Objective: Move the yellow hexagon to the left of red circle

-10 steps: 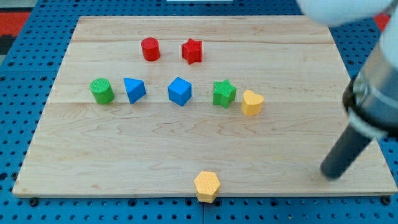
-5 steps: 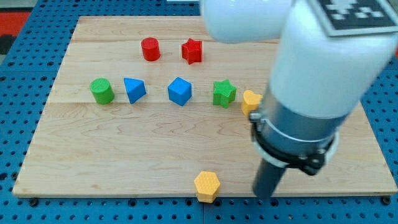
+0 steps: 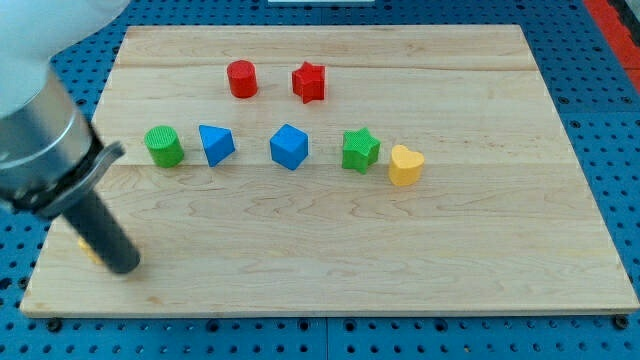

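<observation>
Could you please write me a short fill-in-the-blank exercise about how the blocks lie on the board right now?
1. The red star sits to the view's ____ of the red circle.
2. The block nearest the green star is the ____ heart.
3. Between the green cylinder and blue cube lies a ____ triangle.

Missing words: right; yellow; blue
</observation>
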Motion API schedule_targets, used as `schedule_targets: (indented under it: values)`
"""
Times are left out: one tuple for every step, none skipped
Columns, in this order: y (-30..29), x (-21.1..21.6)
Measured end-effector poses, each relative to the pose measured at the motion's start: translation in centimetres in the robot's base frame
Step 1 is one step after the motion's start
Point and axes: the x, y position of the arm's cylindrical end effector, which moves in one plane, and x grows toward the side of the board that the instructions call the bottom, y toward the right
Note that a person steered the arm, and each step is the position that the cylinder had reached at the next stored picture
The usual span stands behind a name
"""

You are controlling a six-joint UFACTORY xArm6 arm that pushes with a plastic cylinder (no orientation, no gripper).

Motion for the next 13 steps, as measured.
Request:
schedule_targets:
  values:
    - [-0.7, -3.4]
    - [1.7, 0.5]
    - [-4.3, 0.6]
    - [-8.0, 0.6]
    - [-6.4, -0.1]
    - [-5.4, -2.5]
    - [-4.1, -4.6]
    - [-4.1, -8.0]
    - [-4.5, -11.1]
    - [-4.5, -13.7]
    - [-2.5, -16.8]
    - [0.9, -17.9]
    - [2.6, -18.1]
